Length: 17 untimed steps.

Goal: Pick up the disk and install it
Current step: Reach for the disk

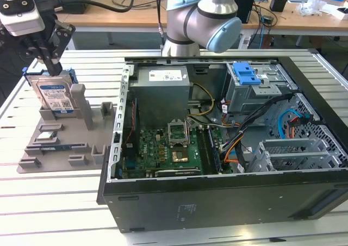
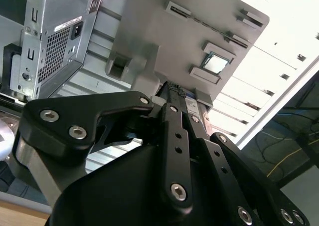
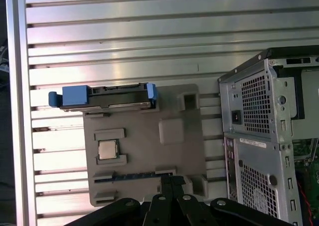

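Black gripper (image 1: 54, 70), fingers pressed together and empty, hangs near the silver blue-railed hard disk (image 1: 54, 96) standing upright in a grey plastic fixture (image 1: 65, 140) on the slatted metal worktop (image 1: 49, 202).

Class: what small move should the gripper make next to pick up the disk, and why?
Probably shift the gripper across to above the disk. The disk stands on edge in the grey holder, ungripped, and in the first wrist view the shut fingertips sit over the holder's opposite rim, not the disk.
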### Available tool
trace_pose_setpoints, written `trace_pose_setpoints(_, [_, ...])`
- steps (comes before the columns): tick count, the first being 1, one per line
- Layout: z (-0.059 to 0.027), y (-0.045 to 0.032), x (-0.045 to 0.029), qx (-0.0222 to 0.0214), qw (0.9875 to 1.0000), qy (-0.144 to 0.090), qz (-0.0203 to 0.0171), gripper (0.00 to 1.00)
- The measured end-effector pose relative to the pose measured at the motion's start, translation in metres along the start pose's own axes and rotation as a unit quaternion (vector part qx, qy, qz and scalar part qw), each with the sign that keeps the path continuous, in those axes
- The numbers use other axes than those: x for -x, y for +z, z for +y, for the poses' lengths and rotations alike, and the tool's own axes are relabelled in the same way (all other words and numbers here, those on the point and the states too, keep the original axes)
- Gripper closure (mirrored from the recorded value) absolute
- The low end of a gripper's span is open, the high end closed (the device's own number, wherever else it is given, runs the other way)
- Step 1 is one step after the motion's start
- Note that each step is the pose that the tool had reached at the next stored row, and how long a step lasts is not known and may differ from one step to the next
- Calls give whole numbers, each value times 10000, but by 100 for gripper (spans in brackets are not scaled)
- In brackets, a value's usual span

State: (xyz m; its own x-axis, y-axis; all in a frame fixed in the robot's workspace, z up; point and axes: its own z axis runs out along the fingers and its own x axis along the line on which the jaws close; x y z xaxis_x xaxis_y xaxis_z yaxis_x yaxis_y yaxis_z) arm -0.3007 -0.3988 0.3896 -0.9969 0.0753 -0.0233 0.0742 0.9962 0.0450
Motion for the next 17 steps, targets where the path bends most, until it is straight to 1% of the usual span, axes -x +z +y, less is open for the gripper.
trace_pose_setpoints(3, [-2, 0, -27, 0, 10000, 0, 0, 90])
trace_pose_setpoints(4, [-4, 0, -50, 1, 10000, 0, 0, 90])
trace_pose_setpoints(6, [-5, 0, -69, 0, 10000, 0, 0, 90])
trace_pose_setpoints(17, [-12, 0, -155, 0, 10000, 0, 0, 90])
